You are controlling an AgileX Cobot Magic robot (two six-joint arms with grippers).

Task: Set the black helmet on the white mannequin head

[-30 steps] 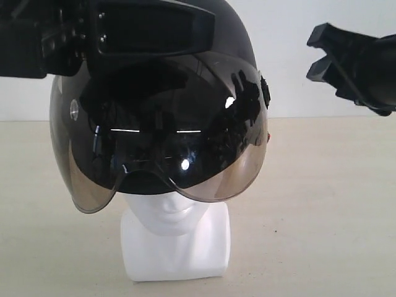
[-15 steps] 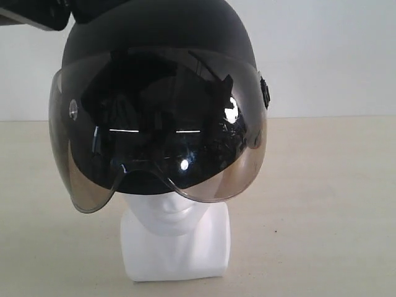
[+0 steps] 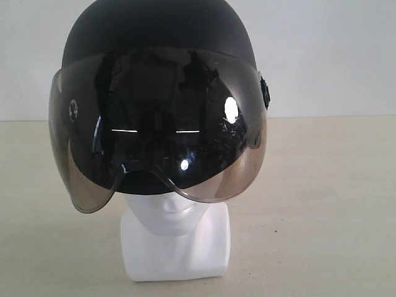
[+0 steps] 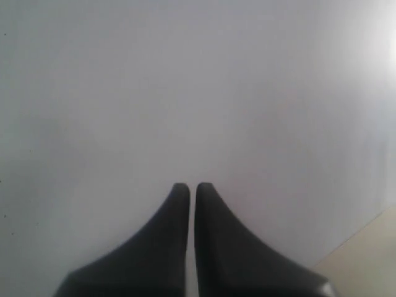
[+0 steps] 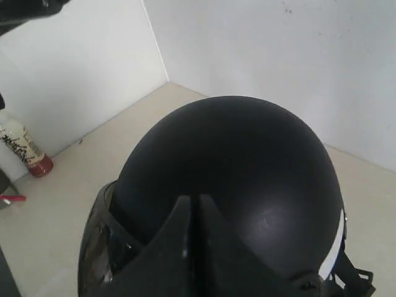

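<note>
Helmet [image 3: 158, 31] on the head [image 3: 168, 211], that's the picture from the exterior view. The black shell covers the whole crown. The smoky visor [image 3: 161, 130] hangs down over the face, its lower edge dipping a touch further on the left of that view. Only the mouth and chin show beneath it, white and glossy. Below them the neck runs into the square base [image 3: 176, 253], which stands flat on the beige table [image 3: 322, 204]. A white wall [image 3: 328, 49] runs behind. Bright reflections sit in the visor: two short bars and a couple of spots.

Over to the left gripper [image 4: 192, 187]. Its two dark fingers are drawn together with just a thin slit between them, and nothing is caught there. It points at blank white wall, with a sliver of table at the frame's corner. The helmet does not show in this view.

Now the right gripper [image 5: 195, 201]. Its fingers are likewise pressed together and hold nothing. It looks down on the helmet's round dome, its tips over the shell just behind the visor's top edge. Whether they touch the shell cannot be told. A white stripe and a dark strap show low on one side of the helmet. A white bottle [image 5: 23, 148] with a red end sits on the table close to the wall, well apart from the helmet.
</note>
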